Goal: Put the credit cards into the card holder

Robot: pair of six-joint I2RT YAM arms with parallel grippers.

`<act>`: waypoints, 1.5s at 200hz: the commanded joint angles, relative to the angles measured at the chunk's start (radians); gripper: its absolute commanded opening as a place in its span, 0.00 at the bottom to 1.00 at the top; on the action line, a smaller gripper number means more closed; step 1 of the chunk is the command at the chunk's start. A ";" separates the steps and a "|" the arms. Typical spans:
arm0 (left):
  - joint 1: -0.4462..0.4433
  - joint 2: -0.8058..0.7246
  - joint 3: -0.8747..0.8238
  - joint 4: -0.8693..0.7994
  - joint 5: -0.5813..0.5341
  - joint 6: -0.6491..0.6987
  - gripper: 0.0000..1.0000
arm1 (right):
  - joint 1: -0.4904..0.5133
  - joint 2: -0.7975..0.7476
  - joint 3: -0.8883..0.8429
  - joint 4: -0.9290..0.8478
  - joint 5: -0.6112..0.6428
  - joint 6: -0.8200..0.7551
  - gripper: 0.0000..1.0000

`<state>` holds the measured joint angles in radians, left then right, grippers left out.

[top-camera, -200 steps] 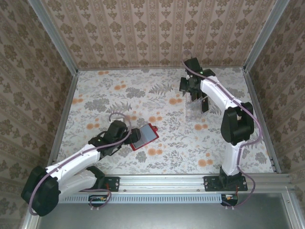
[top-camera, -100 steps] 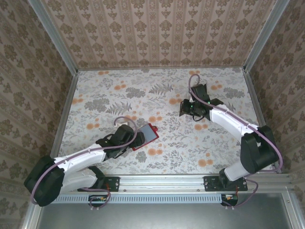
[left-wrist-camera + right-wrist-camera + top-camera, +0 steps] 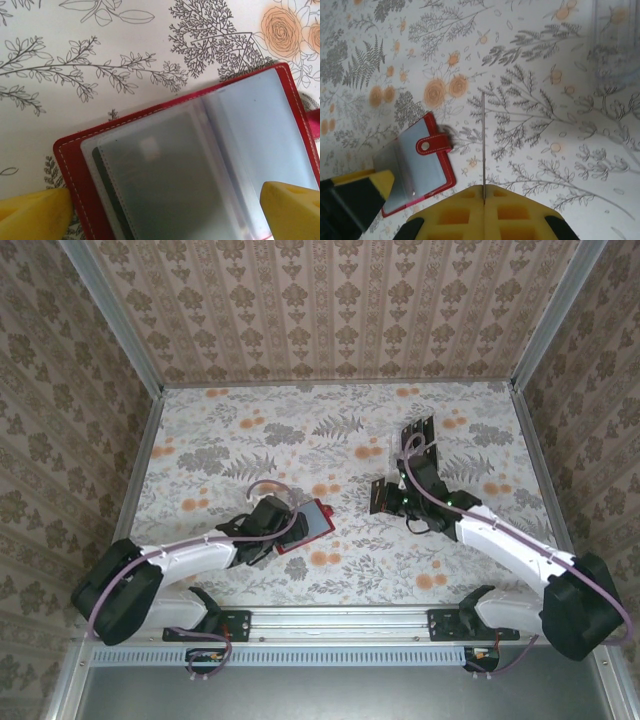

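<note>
An open red card holder [image 3: 305, 525] lies flat on the floral tabletop [image 3: 250, 440], the left gripper [image 3: 160, 212] spread wide over its near end, while near the holder's right side the right gripper [image 3: 484, 196] clamps one credit card [image 3: 484, 135] edge-on, its long axis passing beside the holder.

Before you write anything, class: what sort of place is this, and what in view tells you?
Probably a staged robot test cell, not a home: papered walls in a metal frame, a floral tabletop, and a left arm and right arm bolted to a rail.
</note>
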<state>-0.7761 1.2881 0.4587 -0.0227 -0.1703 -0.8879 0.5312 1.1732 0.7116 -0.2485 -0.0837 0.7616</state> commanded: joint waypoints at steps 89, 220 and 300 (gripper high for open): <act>0.170 0.191 0.228 0.087 0.120 0.218 1.00 | 0.116 -0.029 -0.135 0.290 -0.073 0.099 0.00; 0.182 -0.122 0.010 -0.206 0.092 0.247 1.00 | 0.366 0.408 -0.097 0.810 0.071 0.221 0.00; 0.162 -0.068 0.011 -0.168 0.090 0.280 1.00 | 0.395 0.494 -0.123 0.949 0.145 0.268 0.00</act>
<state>-0.6083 1.1965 0.4717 -0.2077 -0.0742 -0.6415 0.9173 1.6585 0.5835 0.6323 0.0151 1.0077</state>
